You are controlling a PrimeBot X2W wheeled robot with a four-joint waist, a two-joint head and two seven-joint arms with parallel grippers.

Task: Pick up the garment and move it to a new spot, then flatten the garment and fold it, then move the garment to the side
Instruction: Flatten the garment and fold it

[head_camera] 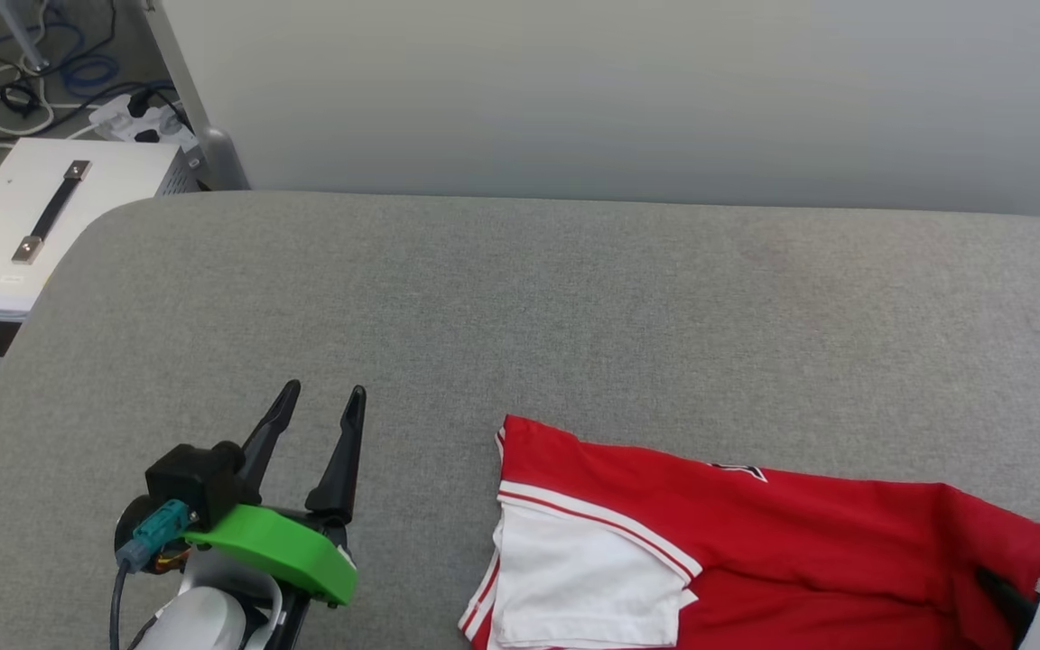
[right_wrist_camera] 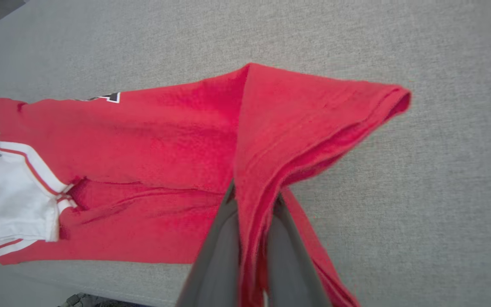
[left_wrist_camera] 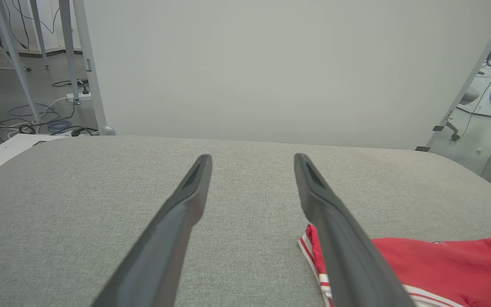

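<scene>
Here, right tool pinches the garment while left tool hovers agape, empty.

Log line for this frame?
left gripper: open, clear of garment | right gripper: shut on garment, edge lifted | garment: partly folded on grey table

Left gripper fingers spread, pointing forward; right gripper pinched tight on garment.

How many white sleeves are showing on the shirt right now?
1. The white sleeve with red stripe trim lies at the left end of the red jersey T-shirt on the grey fabric table. A second may be hidden under the folds.
</scene>
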